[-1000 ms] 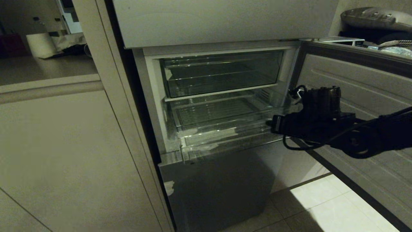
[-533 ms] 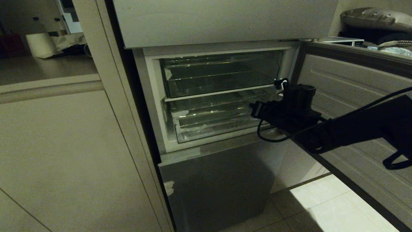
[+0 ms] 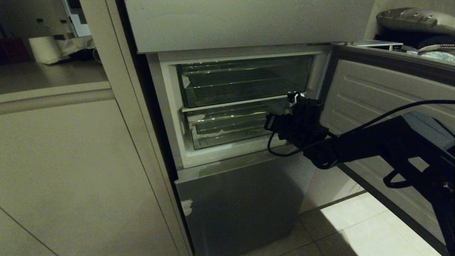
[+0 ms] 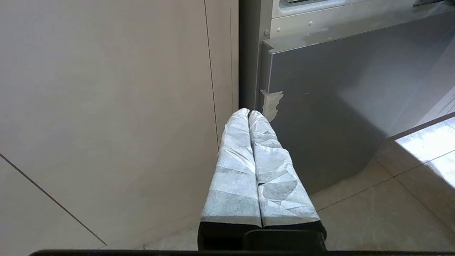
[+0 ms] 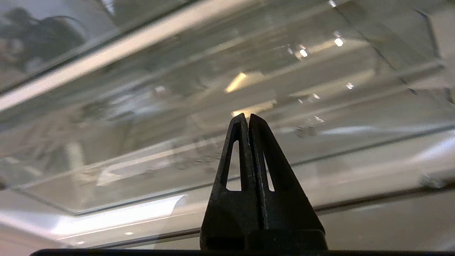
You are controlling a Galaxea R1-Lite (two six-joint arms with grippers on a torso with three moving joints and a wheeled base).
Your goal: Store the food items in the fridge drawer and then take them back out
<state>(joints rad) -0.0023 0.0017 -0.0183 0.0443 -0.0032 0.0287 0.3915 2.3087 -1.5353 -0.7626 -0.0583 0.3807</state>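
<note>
Fridge drawer (image 3: 227, 133) sits pushed in below clear upper bin (image 3: 241, 81); contents indiscernible. Right gripper (image 3: 267, 123), jaws pressed together, at drawer front; left gripper (image 4: 249, 113) likewise closed.

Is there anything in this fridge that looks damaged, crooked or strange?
Yes, some wear. The drawer carries whitish tape scraps on its front left corner, and the grey door panel below has another torn scrap at its left edge. Nothing looks spilled or crooked. No food shows in the drawer.
</note>
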